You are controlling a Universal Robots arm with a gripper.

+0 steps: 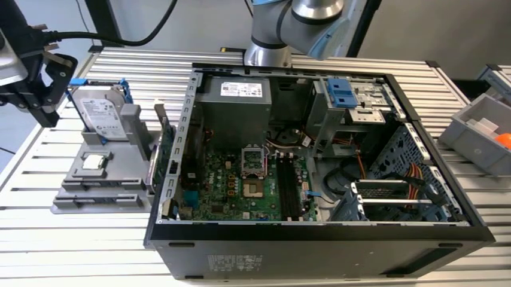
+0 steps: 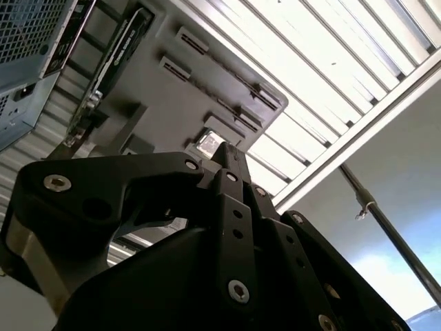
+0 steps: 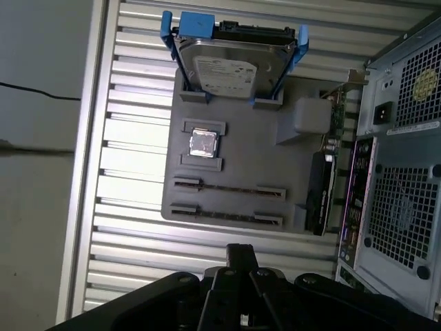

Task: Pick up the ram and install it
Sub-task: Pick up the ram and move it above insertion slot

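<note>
The ram cannot be told for sure, perhaps a dark strip in the motherboard's memory slots [image 1: 283, 185], the tray's [image 3: 241, 165] two narrow slots looking empty, while the gripper [image 3: 241, 252], pressed together on nothing, hangs near the tray, where a low sweep might topple the upright hard drive [image 3: 231, 62].

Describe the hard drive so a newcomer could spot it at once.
Beside the open computer case, on the exterior view's left, sits a grey holder. The hard drive stands on edge in it: a silver slab in a blue frame, unlike the small square chip lying flat nearby.
</note>
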